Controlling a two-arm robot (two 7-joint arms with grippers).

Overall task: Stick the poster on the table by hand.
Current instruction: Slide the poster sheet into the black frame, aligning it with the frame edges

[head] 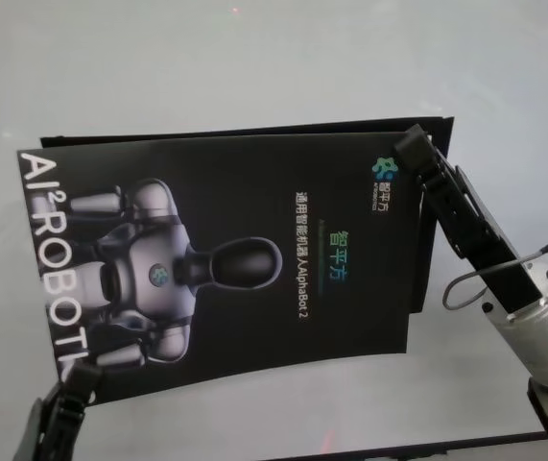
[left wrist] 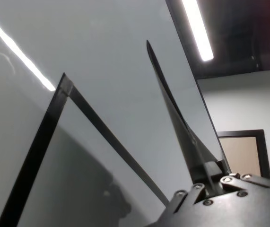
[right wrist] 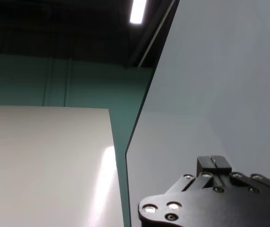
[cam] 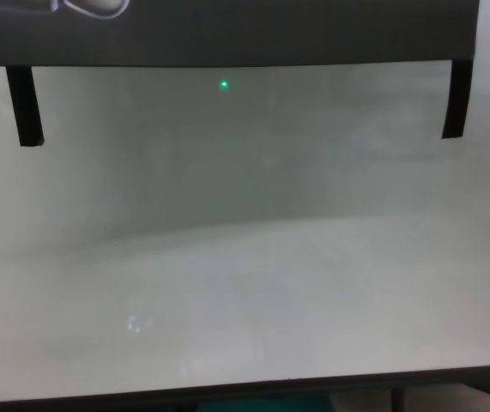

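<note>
The poster [head: 226,259] is a black sheet with a silvery robot figure and pale lettering. It hangs slightly curved above the pale table [head: 254,58], throwing a dark shadow behind it. My left hand [head: 70,384] is shut on its near left corner. In the left wrist view the sheet [left wrist: 172,104] runs edge-on out of the pinched left gripper [left wrist: 210,176]. My right hand [head: 413,149] is shut on the far right corner, and its fingertips [right wrist: 213,163] press together in the right wrist view.
Narrow black tape strips [left wrist: 40,142] meet in a corner on the glossy table. In the chest view, two short black strips [cam: 23,103] [cam: 455,99] hang from a dark band above the pale table [cam: 245,257]. Its dark front edge [cam: 227,390] runs along the bottom.
</note>
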